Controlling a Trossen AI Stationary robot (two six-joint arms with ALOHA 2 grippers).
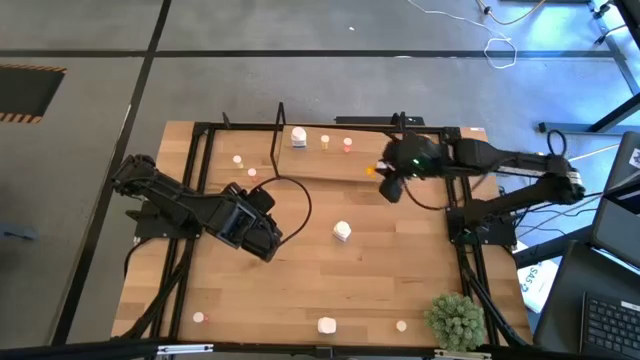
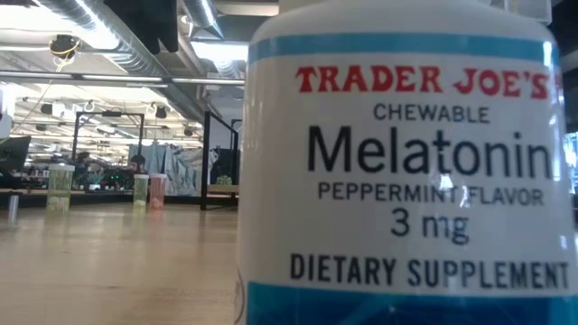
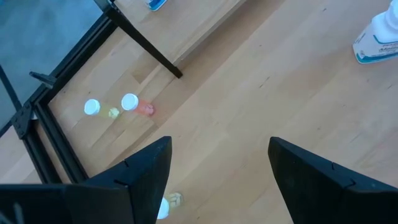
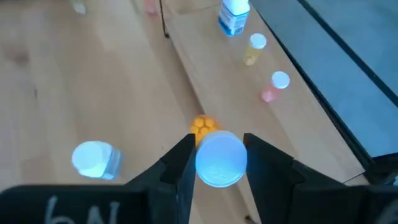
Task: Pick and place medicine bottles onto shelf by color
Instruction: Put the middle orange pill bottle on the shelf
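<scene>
Over at nine o'clock the left gripper (image 1: 268, 238) hangs above bare table, fingers spread, nothing between them. At two o'clock, over the shelf (image 1: 340, 165) base, the right gripper (image 4: 214, 158) pinches a white-capped orange bottle (image 4: 217, 155).

11 bottles (image 1: 342, 231), 1 shelf (image 1: 330, 166), 1 plant (image 1: 456, 320)

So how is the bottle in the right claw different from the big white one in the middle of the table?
The bottle in the right claw is small, with orange showing under its white cap; the middle bottle is chunkier and white. The held one is gripped over the shelf, while the middle one sits free on the table, touched by no claw. Both have white tops.
</scene>
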